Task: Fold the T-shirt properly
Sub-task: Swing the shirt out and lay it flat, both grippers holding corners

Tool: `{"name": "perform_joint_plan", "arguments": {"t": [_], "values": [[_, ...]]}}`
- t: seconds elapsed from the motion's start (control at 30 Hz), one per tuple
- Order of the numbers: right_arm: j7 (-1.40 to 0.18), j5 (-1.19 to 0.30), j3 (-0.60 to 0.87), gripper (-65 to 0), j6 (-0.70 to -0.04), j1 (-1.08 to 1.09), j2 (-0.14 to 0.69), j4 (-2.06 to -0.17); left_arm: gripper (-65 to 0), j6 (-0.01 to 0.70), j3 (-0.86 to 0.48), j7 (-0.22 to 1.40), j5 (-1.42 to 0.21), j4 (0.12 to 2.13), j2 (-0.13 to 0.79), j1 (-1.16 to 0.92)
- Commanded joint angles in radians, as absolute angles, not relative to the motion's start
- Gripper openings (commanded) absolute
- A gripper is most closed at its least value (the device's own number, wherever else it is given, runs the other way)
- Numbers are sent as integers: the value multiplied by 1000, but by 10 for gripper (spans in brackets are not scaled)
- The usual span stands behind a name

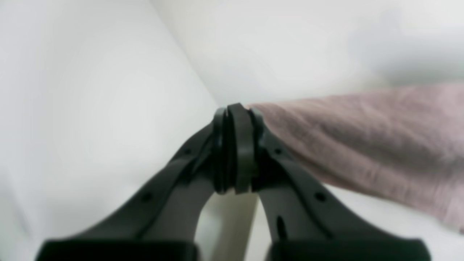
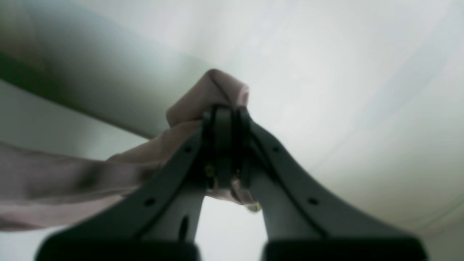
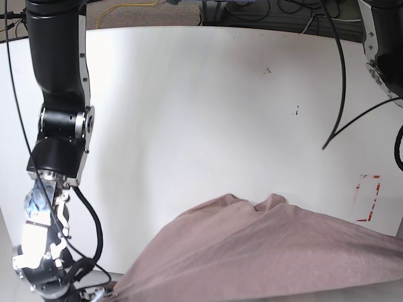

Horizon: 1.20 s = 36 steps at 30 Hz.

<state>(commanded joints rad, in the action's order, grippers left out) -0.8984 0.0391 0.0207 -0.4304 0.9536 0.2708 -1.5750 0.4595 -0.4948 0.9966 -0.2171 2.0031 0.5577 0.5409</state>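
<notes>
**Both pincers grip the T-shirt**

The left pincer (image 1: 233,108) and right pincer (image 2: 226,112) are each pinched onto cloth. Between them the mauve T-shirt (image 3: 271,251) stretches, wrinkled, along the worktop's (image 3: 208,113) near edge, part of it lying on the surface. Beyond, cables (image 3: 126,6) run past the far edge.

no readable text, labels, brands or numbers, only unlettered red marks (image 3: 376,198) on the white tabletop (image 3: 208,113)
</notes>
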Motion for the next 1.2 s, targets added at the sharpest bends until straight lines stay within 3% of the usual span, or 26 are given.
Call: {"name": "perform_joint_plan", "arguments": {"t": [0.3,0.7,1.2], "values": [[-934,39,124,-650,-438,627,271,-1788,-650,588,-654,998,-214,2006,467,277],[-932,30,193,-650,-437,277,260,-1959,-650,697,-786,997,-216,2008,404,-74],[-929,30,302,-650,-437,-12,170,-1994,-650,698,-862,995,-213,2003,332,-355]]}}
